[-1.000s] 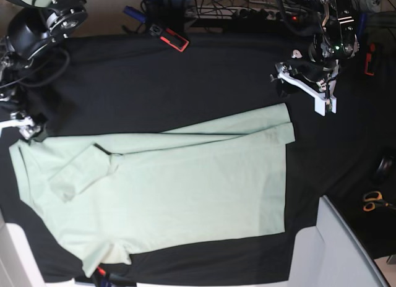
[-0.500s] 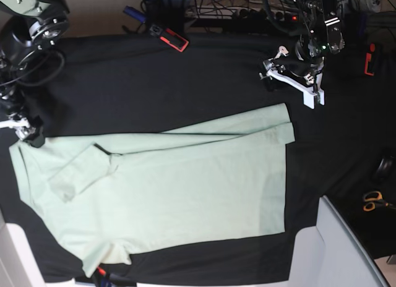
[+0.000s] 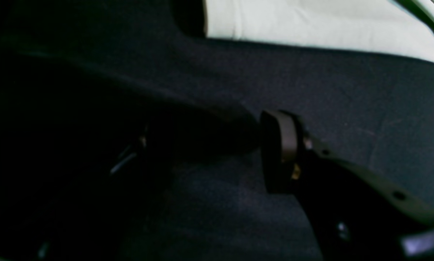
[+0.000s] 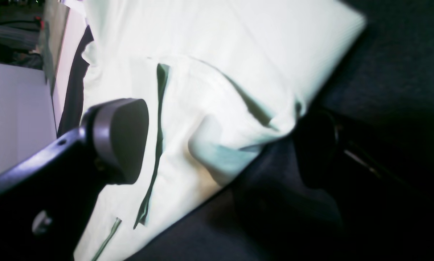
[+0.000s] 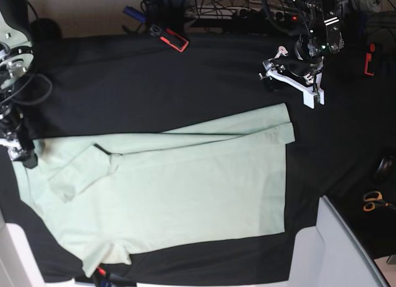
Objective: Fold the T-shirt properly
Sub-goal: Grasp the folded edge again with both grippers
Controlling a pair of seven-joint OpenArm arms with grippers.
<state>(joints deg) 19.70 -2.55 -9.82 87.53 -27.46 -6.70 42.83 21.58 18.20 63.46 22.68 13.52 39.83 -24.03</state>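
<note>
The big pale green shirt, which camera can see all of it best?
The base view is best: the pale mint-green cloth T-shirt lies whole on the black table cover, one sleeve folded in. The right wrist view shows only a blurry close corner between open jaws. The left wrist view catches just a pale strip along its top edge.

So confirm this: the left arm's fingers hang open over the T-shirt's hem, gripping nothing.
Not quite. The left gripper is open and empty, but it hangs over bare black cloth, beside the T-shirt, not over its hem. The base view shows the gap.
</note>
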